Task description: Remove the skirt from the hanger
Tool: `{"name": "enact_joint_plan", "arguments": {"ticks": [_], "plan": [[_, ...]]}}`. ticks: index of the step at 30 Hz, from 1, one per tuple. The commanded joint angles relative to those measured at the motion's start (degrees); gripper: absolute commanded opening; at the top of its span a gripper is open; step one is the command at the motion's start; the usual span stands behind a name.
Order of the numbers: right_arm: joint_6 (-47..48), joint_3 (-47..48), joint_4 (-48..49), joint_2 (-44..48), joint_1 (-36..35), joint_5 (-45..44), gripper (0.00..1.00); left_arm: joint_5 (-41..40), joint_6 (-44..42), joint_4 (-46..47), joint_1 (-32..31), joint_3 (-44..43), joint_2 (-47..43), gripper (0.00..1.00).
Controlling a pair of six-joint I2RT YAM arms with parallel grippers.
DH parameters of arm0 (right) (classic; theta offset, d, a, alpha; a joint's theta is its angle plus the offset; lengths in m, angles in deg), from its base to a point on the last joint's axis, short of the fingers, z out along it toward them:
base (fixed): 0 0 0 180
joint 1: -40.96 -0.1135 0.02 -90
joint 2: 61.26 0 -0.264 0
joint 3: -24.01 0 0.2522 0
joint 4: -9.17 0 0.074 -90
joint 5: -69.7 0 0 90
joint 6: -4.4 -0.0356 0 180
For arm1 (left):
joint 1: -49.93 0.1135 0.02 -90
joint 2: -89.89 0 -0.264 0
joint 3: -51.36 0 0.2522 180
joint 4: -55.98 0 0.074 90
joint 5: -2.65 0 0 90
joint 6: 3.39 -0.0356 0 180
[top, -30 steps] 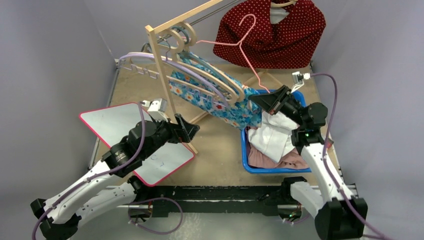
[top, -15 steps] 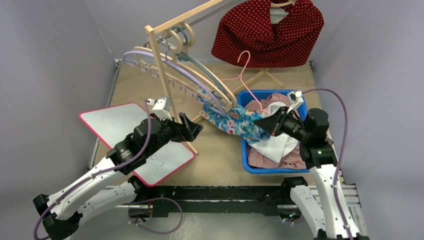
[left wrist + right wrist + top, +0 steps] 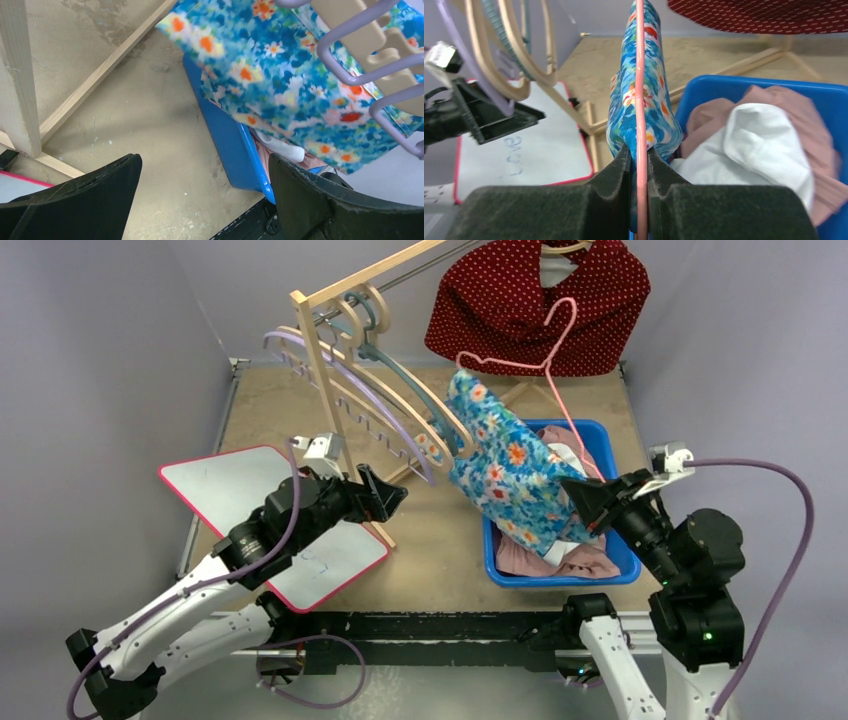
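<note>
The blue floral skirt (image 3: 510,472) hangs on a pink wire hanger (image 3: 548,350), held up over the blue bin. It also shows in the right wrist view (image 3: 634,107) and the left wrist view (image 3: 285,85). My right gripper (image 3: 590,510) is shut on the pink hanger (image 3: 640,100) at its lower end, with skirt cloth pinched beside the wire. My left gripper (image 3: 385,498) is open and empty, low by the rack's wooden post, left of the skirt; its fingers (image 3: 90,195) frame bare table.
A wooden rack (image 3: 325,390) carries several empty hangers (image 3: 390,390) and a red dotted garment (image 3: 540,300). A blue bin (image 3: 618,558) holds white and pink clothes. A whiteboard (image 3: 240,500) lies at the left.
My right gripper pulled back to the right and lifted the hanger. The skirt came away from the rack's hangers and now hangs spread over the bin. The left arm stayed put.
</note>
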Motion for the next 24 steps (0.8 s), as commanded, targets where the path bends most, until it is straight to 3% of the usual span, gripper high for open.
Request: {"name": "enact_joint_plan", "arguments": {"ticks": [1,9,14,24], "plan": [[5.8,5.6,-4.3,-2.0,0.0,-9.8,0.0,-0.9,0.2,1.0,0.0,-2.1,-2.7,0.97],[6.3,0.6,-3.2,-3.5,0.0,6.6,0.0,-1.0,1.1,3.8,0.0,-0.3,-3.8,0.98],[4.7,-6.7,3.8,-6.6,0.0,19.4,0.0,-1.0,0.7,3.7,0.0,-1.0,-2.7,0.98],[7.1,-16.3,7.8,-14.8,-0.2,31.5,0.0,-0.4,2.0,5.4,0.0,1.7,-0.8,0.97]]}}
